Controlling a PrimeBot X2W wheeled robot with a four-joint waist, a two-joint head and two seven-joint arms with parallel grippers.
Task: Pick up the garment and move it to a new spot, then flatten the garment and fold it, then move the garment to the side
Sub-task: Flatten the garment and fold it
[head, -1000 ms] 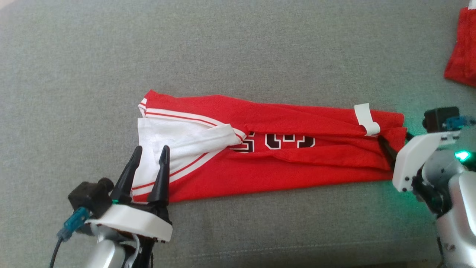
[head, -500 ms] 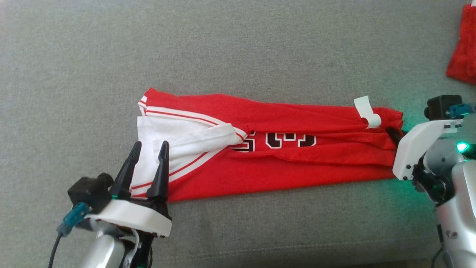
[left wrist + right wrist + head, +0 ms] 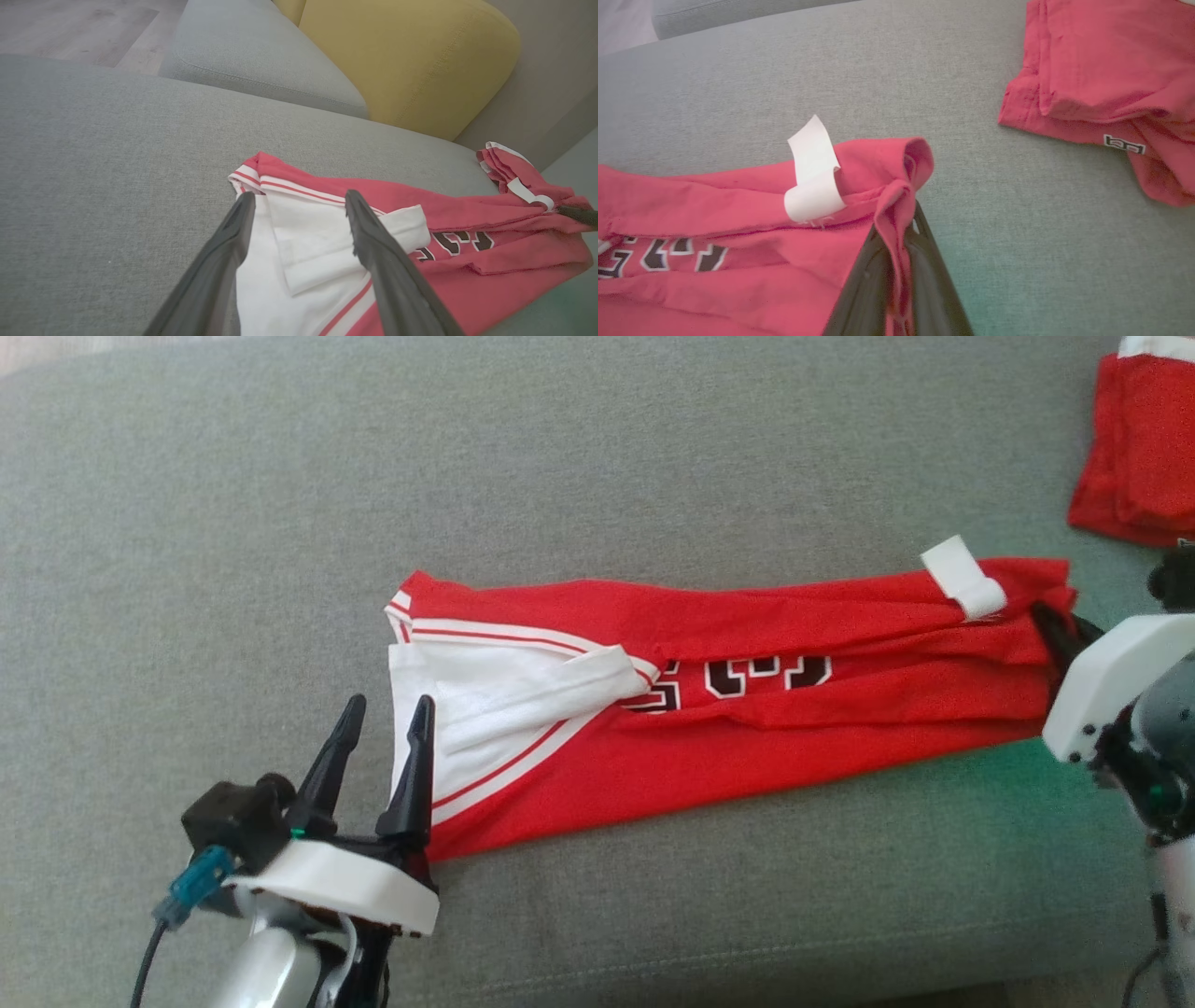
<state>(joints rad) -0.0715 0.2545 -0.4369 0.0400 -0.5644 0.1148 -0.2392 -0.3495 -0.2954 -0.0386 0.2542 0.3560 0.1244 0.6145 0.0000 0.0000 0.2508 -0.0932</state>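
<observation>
The red garment [image 3: 747, 737] lies long and thin on the grey sofa [image 3: 597, 476]. Our right end effector [image 3: 899, 228] is pinched tight on its right end, we think to fold it over. Our left end effector [image 3: 389, 709] stands wide, just over the white end [image 3: 303, 242], ready to grab there too.

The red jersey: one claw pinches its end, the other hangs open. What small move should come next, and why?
Probably lift the right end of the jersey with the right gripper and fold it over to the left: the right gripper is shut on that end, while the left gripper hovers open at the other end.
</observation>
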